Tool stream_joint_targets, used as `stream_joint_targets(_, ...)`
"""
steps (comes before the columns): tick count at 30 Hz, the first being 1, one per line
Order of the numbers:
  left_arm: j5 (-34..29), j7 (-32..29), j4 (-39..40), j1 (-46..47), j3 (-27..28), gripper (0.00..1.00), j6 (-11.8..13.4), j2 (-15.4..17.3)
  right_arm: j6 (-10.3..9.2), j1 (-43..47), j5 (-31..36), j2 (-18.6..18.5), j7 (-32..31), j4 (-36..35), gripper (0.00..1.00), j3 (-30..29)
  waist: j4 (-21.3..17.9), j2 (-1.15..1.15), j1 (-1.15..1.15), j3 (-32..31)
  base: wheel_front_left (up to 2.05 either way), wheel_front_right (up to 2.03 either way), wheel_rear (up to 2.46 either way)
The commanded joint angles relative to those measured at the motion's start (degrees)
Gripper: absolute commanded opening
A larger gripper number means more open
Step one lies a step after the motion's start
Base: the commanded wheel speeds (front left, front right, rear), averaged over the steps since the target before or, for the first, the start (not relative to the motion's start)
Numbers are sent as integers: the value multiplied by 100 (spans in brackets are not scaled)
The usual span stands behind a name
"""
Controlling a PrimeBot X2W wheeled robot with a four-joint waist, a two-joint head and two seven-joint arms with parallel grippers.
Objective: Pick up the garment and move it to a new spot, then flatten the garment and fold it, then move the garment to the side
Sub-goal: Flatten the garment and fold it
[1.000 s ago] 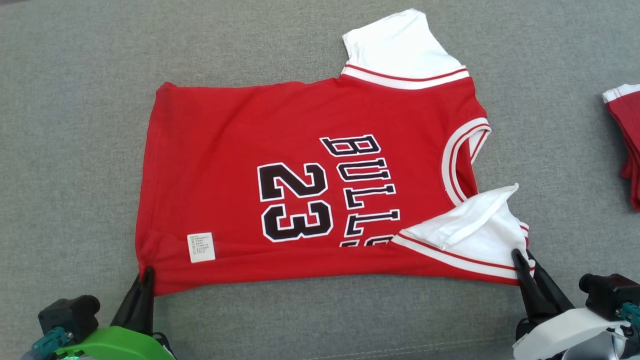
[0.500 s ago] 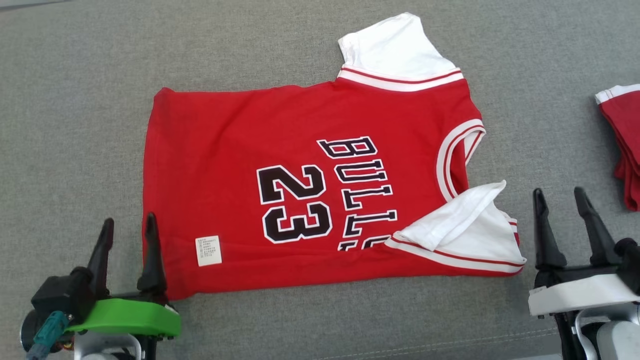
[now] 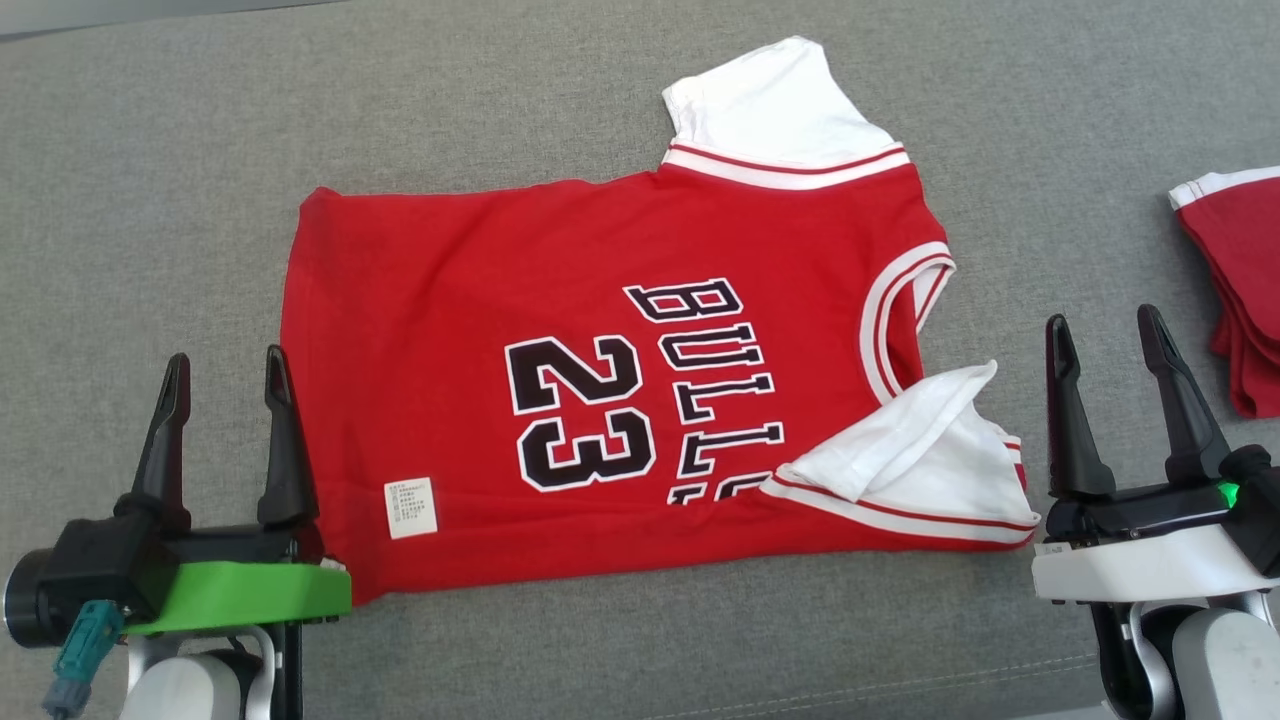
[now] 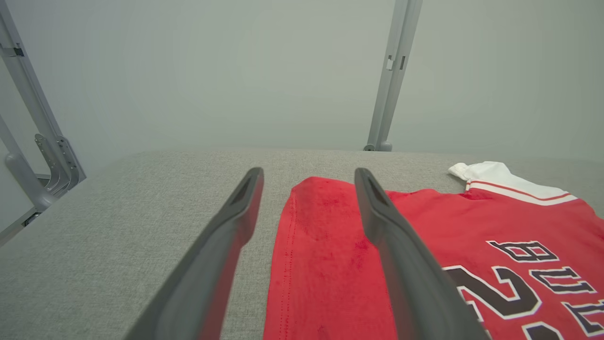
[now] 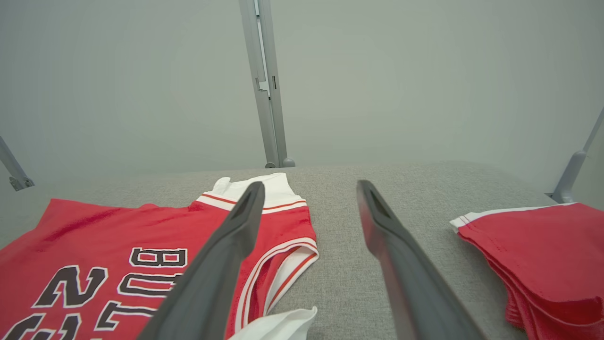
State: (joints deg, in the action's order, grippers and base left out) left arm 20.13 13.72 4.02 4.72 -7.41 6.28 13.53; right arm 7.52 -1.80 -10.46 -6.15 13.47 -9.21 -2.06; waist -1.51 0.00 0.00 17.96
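The garment (image 3: 480,300) is seen as soft matt cloth, fine-knit, w/ a slightly fuzzy nap. Its lettering (image 3: 575,410) is laid on flat & smooth. The label (image 3: 411,507) is thin & white; paper or cloth can't be told. The surface (image 3: 150,200) is covered in coarse grey woven fabric, matt. The fingers (image 3: 284,450) of the left gripper (image 3: 225,362) & right gripper (image 3: 1100,318) are shown dark & matt. The green cover (image 3: 240,595) & white cover (image 3: 1130,575) are seen as smooth plastic, semi-gloss. The posts (image 4: 394,75) are seen as grey metal, satin finish.
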Motion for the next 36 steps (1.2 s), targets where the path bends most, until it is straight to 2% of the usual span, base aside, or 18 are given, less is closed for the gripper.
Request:
stream_joint_targets(1, 19, 41, 4, 189, 3, 100, -32, 3, -7, -52, -36, 12, 20, 15, 100, 27, -11, 0, 0, 37, 0, 0, 0)
stream_joint_targets(4, 88, -18, -76, 580, -16, 100, -137, 27, -7, -120, -58, 24, 31, 17, 100, 37, -22, 0, 0, 125, 0, 0, 0)
stream_joint_targets(7, 238, -319, -346, 1228, -82, 100, -352, 97, -7, -193, -120, 1, 28, 8, 100, 86, -42, 0, 0, 246, 0, 0, 0)
stream_joint_targets(12, 653, -1223, -1527, 2428, -134, 100, -780, 276, -6, -373, -174, -64, 53, 42, 100, 305, -185, 0, 0, 505, 0, 0, 0)
stream_joint_targets(15, 881, -1651, -2296, 2941, -105, 100, -942, 336, -6, -454, -206, -62, 76, 81, 100, 409, -309, 0, 0, 644, 0, 0, 0)
stream_joint_targets(21, 1144, -2064, -3485, 3562, -100, 100, -1119, 444, -6, -570, -268, -3, 127, 210, 100, 481, -486, 0, 0, 840, 0, 0, 0)
stream_joint_targets(26, 1195, -2115, -4004, 3772, -130, 100, -1154, 433, -6, -559, -317, 10, 143, 317, 100, 418, -506, 0, 0, 870, 0, 0, 0)
stream_joint_targets(27, 1211, -2129, -4121, 3815, -136, 96, -1161, 411, -6, -553, -326, 7, 147, 338, 100, 402, -501, 0, 0, 869, 0, 0, 0)
stream_joint_targets(28, 1240, -2160, -4218, 3856, -148, 69, -1171, 399, -6, -553, -335, 5, 153, 361, 100, 383, -502, 0, 0, 870, 0, 0, 0)
stream_joint_targets(29, 1261, -2149, -4304, 3885, -156, 27, -1180, 395, -6, -567, -352, 0, 157, 392, 100, 367, -505, 0, 0, 868, 0, 0, 0)
stream_joint_targets(30, 1269, -2126, -4375, 3900, -168, 0, -1193, 383, -7, -598, -385, 2, 162, 411, 100, 319, -507, 0, 0, 862, 0, 0, 0)
stream_joint_targets(36, 1155, -1834, -4567, 4091, -261, 0, -1232, 451, -6, -1163, -544, -244, 170, 737, 100, 38, -502, 0, 0, 877, 0, 0, 0)
